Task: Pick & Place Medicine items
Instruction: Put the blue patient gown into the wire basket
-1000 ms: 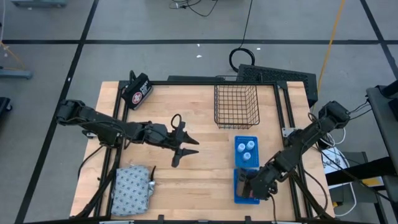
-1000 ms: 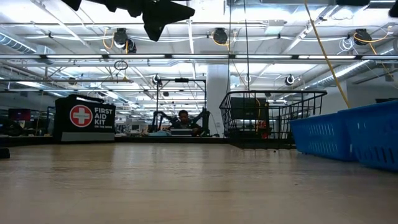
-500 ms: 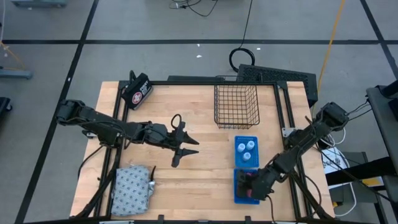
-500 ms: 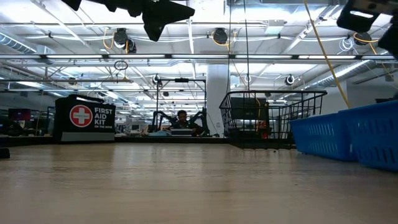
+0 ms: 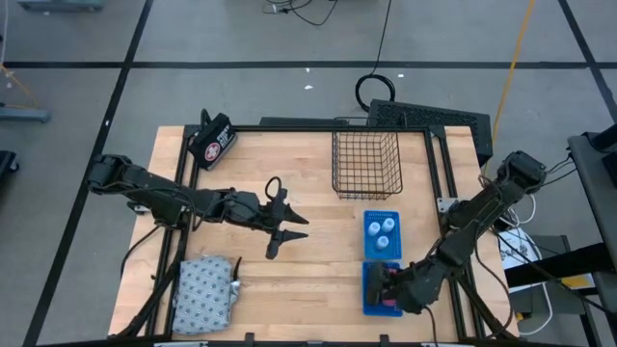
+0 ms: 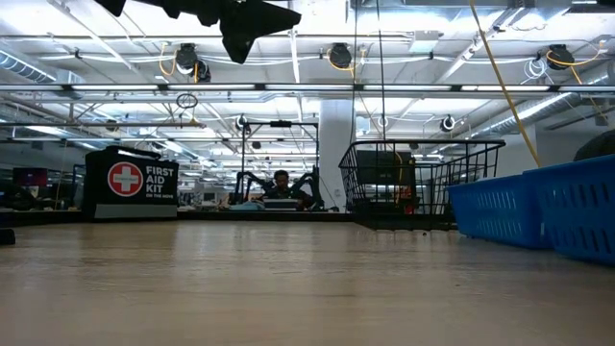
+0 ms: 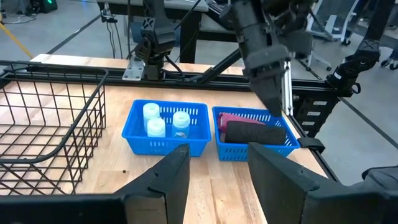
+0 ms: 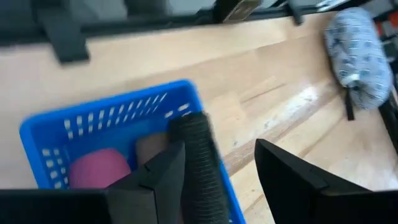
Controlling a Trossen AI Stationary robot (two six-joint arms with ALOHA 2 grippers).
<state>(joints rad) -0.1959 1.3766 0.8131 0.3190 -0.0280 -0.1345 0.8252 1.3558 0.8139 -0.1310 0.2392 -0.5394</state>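
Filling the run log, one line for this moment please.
left gripper: open, hovering mid-table | right gripper: open over blue tray | black piece: in tray, pink beside

The black case (image 6: pixel 131 183) at the far left of the desk (image 6: pixel 288 288) in the low view carries white lettering, "FIRST AID KIT", with a smaller line beneath too small to read. Left of the words sits a red round emblem with a white cross. In the high view the same case (image 5: pixel 213 141) shows only that emblem; its lettering cannot be read there. No other text is legible.
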